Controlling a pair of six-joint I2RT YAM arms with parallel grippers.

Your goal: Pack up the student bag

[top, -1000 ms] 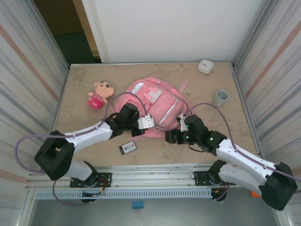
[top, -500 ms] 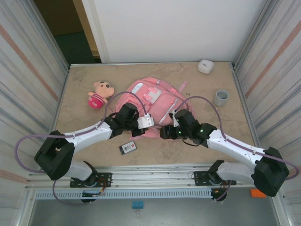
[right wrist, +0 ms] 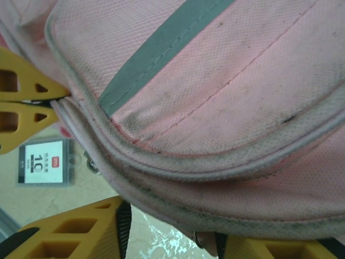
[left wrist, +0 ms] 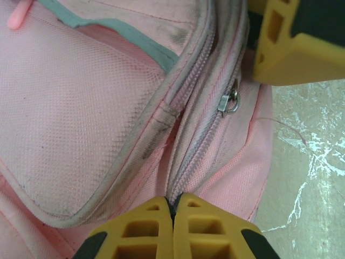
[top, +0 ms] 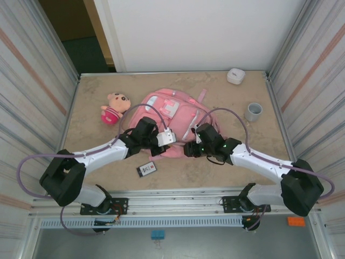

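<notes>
The student bag (top: pixel 175 113), a large pink backpack, lies flat mid-table. My left gripper (top: pixel 163 147) is at its near edge, shut on the zipper seam (left wrist: pixel 186 172) of the bag (left wrist: pixel 81 108). A metal zipper pull (left wrist: pixel 229 102) hangs just beyond it. My right gripper (top: pixel 188 149) is close beside the left one at the same edge. In the right wrist view its jaws (right wrist: pixel 171 226) stand open around the bag's lower rim (right wrist: pixel 215 183), with table showing between the left finger (right wrist: pixel 70 232) and the fabric.
A plush doll (top: pixel 115 108) lies left of the bag. A small card (top: pixel 146 169) lies near the front edge, also visible as the card (right wrist: pixel 44 162) in the right wrist view. A grey cup (top: pixel 253 111) and a white case (top: pixel 235 76) sit at the right and far right.
My right arm has swung left to the bag's near edge beside the left gripper, and its jaws have narrowed. The bag has shifted slightly to the left. The left gripper holds still.
</notes>
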